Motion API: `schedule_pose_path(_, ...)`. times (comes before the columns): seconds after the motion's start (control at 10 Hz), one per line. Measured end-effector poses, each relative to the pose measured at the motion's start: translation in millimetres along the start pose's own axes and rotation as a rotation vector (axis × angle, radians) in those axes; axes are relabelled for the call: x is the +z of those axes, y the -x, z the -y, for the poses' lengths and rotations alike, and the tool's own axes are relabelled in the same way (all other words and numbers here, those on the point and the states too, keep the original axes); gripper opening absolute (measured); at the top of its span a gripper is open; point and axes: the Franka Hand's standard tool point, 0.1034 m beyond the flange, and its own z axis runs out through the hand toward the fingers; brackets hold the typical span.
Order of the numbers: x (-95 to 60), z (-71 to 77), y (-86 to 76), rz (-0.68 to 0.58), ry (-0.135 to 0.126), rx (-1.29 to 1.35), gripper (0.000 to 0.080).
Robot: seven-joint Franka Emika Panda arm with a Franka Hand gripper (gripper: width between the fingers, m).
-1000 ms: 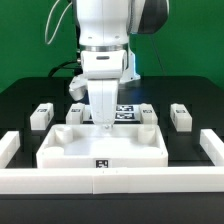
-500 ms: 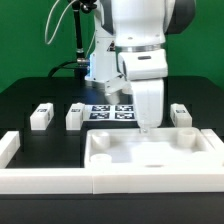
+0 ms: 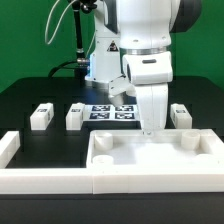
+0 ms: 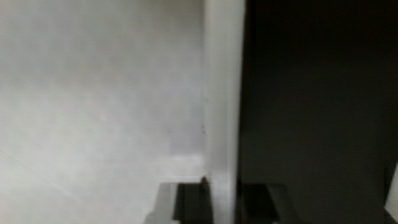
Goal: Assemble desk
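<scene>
- Exterior view: the desk panel [image 3: 150,158] lies flat, hollow side up, its long axis running across the view (sitting toward the exterior view's right, just behind the border wall [image 3: 40,181]).
- Wrist view: the gripper [image 4: 226,206] has its jaws drawn narrow, pinching the panel's raised rim.

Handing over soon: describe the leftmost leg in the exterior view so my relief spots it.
Start at the big white desk panel in front. Behind it, small white legs line up beside the marker board. Yours is the end leg at the exterior view's far left, farthest from the panel.
</scene>
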Motion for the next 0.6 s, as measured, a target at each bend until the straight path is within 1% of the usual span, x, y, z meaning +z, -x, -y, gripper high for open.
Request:
schedule_pose_path(0.1,0.4,0.2,0.4,0.000,-0.001,0.000,0.0128)
schedule_pose_path(0.2,0.5,0.3,0.7,0.000,-0.001,0.001,0.0128)
schedule_pose_path(0.3,0.6,0.4,0.8,0.000,-0.001,0.001,0.0262)
schedule_pose_path(0.4,0.8,0.4,1.0,0.000,-0.001,0.001,0.0463)
schedule_pose_path(0.5,0.9,0.5,1.1,0.000,-0.002,0.002,0.0463)
schedule_pose_path(0.6,1.0,0.5,1.3,0.000,-0.002,0.002,0.0583)
